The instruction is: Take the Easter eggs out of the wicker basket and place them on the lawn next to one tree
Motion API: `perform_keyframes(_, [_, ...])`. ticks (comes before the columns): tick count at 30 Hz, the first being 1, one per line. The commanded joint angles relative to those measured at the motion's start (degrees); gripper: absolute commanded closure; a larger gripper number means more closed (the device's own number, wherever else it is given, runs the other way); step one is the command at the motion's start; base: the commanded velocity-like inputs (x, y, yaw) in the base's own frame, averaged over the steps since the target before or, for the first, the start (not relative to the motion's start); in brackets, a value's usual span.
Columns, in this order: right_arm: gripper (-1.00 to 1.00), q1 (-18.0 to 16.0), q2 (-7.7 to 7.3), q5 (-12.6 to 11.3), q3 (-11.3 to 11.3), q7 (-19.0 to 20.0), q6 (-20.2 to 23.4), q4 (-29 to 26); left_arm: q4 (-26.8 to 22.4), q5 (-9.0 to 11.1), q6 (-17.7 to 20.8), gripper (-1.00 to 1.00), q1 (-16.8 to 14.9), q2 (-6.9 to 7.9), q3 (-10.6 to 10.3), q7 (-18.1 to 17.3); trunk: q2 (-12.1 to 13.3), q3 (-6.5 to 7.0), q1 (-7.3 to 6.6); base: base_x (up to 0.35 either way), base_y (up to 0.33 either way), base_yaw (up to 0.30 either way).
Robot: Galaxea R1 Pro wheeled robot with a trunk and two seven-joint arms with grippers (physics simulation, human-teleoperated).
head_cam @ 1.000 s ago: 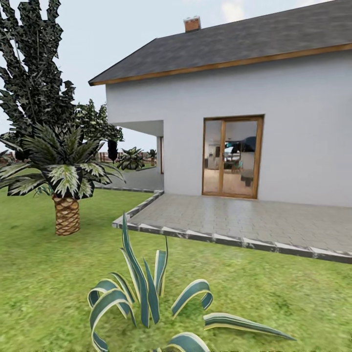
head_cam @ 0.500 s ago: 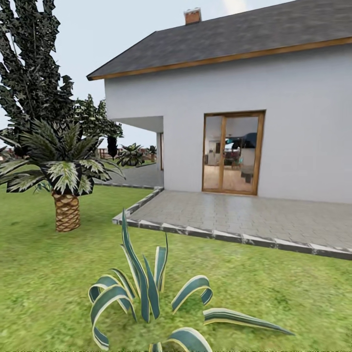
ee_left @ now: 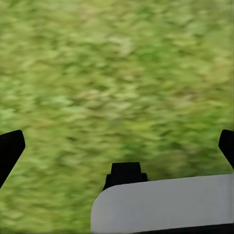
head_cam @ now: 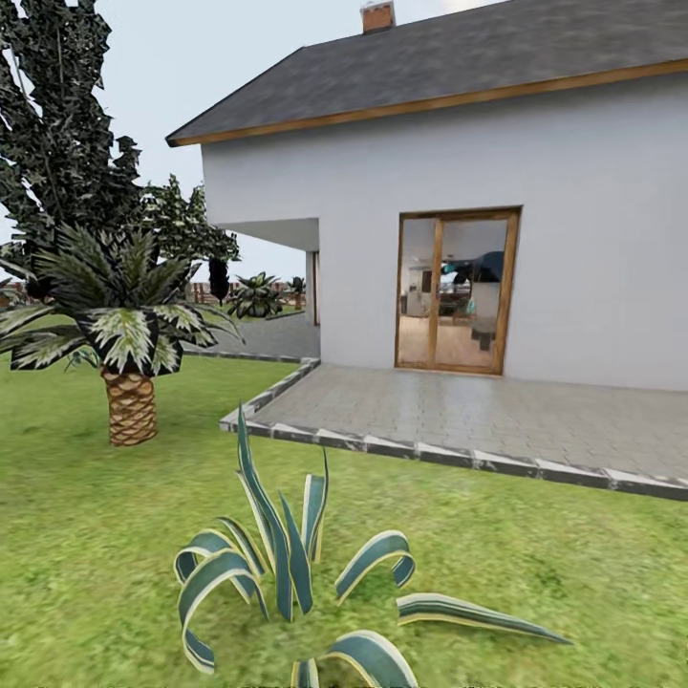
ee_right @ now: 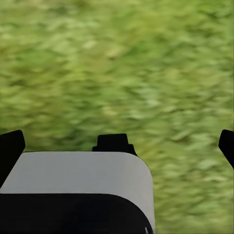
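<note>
You are standing still on the lawn (head_cam: 86, 573), facing the house (head_cam: 573, 191) with its glass door (head_cam: 457, 290) and paved patio (head_cam: 497, 420), so the step in hand is a search: neither the basket nor any egg can be seen from here. Turn the base slowly and sweep the head across the grass rather than driving on, because the striped agave plant (head_cam: 287, 573) sits right in front of you and would foul the wheels if you went straight ahead. The short palm (head_cam: 129, 382) at your left has the scaly trunk and is not a suitable drop spot; the tall dark-crowned tree (head_cam: 57, 124) rising behind it may be a candidate, though its trunk is hidden, so check it before you commit. Keep the arms tucked and low while you move. The left tool (ee_left: 117, 146) looks down at bare grass with its dark fingertips (ee_left: 9, 148) far out at the edges of its wrist view, spread wide and gripping nothing. The right tool (ee_right: 117, 144) is likewise spread wide over bare grass, carrying nothing and touching nothing.
</note>
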Motion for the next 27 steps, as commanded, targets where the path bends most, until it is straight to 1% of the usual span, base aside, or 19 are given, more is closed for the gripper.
perform_keyframes(1, [-1.00,-0.03,0.01,0.02,-0.28,-0.01,-0.21,0.04,-0.09,-0.26,-0.08,-1.00,0.02,0.02,-0.08,0.06,-0.03,-0.15,0.00,0.000,0.000,0.000])
perform_keyframes(27, [-1.00,-0.03,0.01,0.02,-0.27,-0.01,-0.22,0.11,-0.09,-0.31,-0.08,-1.00,0.02,-0.02,-0.09,0.05,-0.03,-2.58,0.00,0.000,0.000,0.000])
